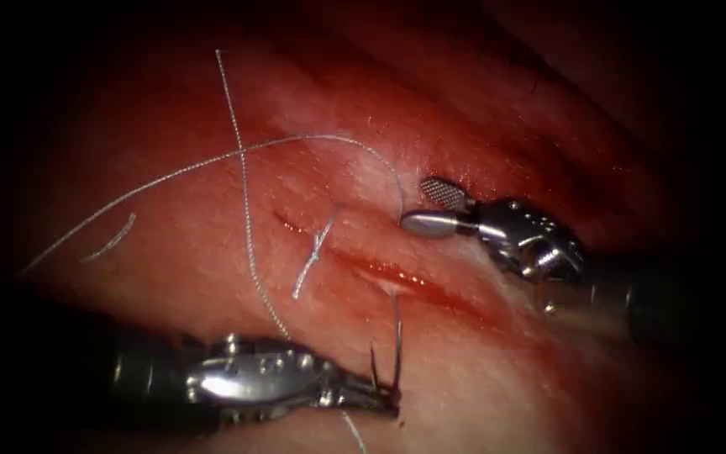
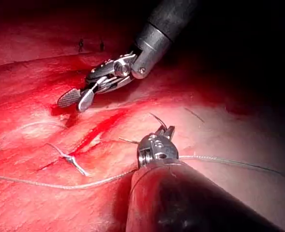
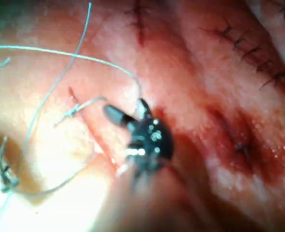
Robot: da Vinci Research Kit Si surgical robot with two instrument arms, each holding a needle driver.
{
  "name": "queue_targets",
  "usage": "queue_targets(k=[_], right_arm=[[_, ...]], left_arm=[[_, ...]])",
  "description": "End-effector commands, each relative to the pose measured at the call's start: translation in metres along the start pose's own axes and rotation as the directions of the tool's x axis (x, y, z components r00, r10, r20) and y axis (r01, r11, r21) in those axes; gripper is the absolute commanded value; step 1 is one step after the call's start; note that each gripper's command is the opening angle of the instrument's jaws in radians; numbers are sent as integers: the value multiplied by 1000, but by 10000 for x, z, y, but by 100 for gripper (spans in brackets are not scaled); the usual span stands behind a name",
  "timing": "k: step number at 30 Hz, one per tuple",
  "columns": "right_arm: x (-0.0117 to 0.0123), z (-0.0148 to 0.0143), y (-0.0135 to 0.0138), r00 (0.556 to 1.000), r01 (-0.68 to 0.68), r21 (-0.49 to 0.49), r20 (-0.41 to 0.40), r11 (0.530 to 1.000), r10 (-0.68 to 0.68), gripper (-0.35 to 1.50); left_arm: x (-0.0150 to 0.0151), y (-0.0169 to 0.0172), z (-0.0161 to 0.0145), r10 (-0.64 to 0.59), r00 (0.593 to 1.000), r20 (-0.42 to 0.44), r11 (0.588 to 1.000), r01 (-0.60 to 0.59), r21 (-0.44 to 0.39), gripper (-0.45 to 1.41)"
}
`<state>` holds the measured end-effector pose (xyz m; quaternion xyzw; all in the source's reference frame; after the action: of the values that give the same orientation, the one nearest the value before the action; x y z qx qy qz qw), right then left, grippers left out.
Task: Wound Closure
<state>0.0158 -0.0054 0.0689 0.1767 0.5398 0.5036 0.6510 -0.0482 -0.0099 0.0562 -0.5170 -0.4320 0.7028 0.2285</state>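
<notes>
The cut (image 1: 397, 277) runs slantwise across the tissue (image 1: 212, 277), wet with red fluid. My left tool (image 1: 391, 403) lies on the left side of the cut, jaws shut on the curved needle (image 1: 397, 345) near its middle. One arm of the needle rises to the cut's left lip and seems to enter the tissue there; the short arm (image 1: 372, 363) stands free. The same hold shows on the left tool (image 2: 164, 131) and needle (image 2: 157, 119). My right tool (image 1: 413, 203) hovers on the right side, jaws open and empty. Thread (image 1: 363, 145) enters the tissue at its lower jaw tip.
A tied stitch (image 1: 317, 248) with cut ends crosses the cut's far end. Long thread loops (image 1: 245, 210) cross over the tissue on the left and run past the left tool's wrist. A short cut thread piece (image 1: 113, 239) lies far left. Older sutured lines (image 3: 248, 53) lie beyond.
</notes>
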Motion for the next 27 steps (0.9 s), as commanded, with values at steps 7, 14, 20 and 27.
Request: queue_targets(k=[7,14,20,27], right_arm=[[-7,-4,1,1000,0,10,5,1000,0,61],[-3,-30,-2,1000,0,33,16,999,0,34],[9,-42,-21,999,-22,63,37,998,20,10],[24,-46,-33,993,-101,98,71,990,94,7]], left_arm=[[12,16,-2,182,983,17,982,-183,49,-45],[46,18,-21,446,891,86,863,-453,225,-45],[90,6,-35,613,754,235,662,-653,367,-45],[112,-1,-46,671,680,297,535,-721,441,-45]])
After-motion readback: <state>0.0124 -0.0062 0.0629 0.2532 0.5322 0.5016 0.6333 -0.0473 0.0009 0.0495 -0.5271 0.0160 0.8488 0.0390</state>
